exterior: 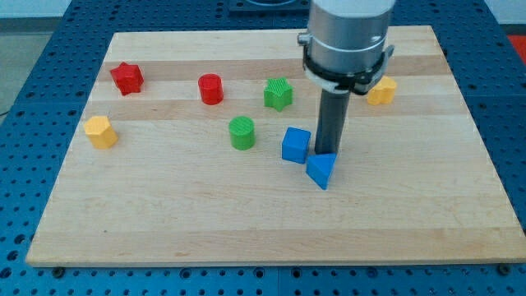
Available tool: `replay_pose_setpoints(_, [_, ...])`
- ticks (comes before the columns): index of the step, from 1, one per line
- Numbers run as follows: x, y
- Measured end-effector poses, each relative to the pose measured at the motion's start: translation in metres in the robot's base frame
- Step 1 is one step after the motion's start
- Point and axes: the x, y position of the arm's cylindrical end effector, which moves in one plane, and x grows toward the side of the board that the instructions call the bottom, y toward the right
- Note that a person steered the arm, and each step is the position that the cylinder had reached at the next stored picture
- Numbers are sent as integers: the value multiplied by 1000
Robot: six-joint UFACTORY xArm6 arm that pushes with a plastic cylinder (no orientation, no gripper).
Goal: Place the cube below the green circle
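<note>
Camera view only. Arm body is cut off at the view's top; only its grey cylinder and black collar show. It hides part of the board behind it.

My tip is hard to pin down: the dark rod's lower end sits right at the top edge of the blue triangular block, and it looks to be touching it, though I can't tell for sure. No jaws on this rig, so nothing clenched or grasped; the rod just stands upright on the wooden board.

Blue cube is just beside the rod on the view's left, close to the triangular block, contact unclear. It sits to the right of the green cylinder, at roughly the same height in the view, slightly lower.

Other blocks, all matte plastic-looking:
- green block, ridged top, exact shape unclear, above the cube
- red cylinder
- red star, far left
- yellow block, faceted, near the board's left edge
- yellow block, partly hidden by the arm's collar, shape not readable

Board is pale plank wood with visible grain bands, lying on a blue perforated table.
</note>
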Motion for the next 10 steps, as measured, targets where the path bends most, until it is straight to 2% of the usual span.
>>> replay_pose_setpoints(1, [-25,5])
replay_pose_setpoints(2, [-26,-38])
replay_pose_setpoints(3, [12,-92])
replay_pose_setpoints(4, [23,-90])
replay_pose_setpoints(5, [6,-50])
replay_pose_setpoints(6, [14,-33])
replay_pose_setpoints(8, [62,-99])
replay_pose_setpoints(10, [44,-106])
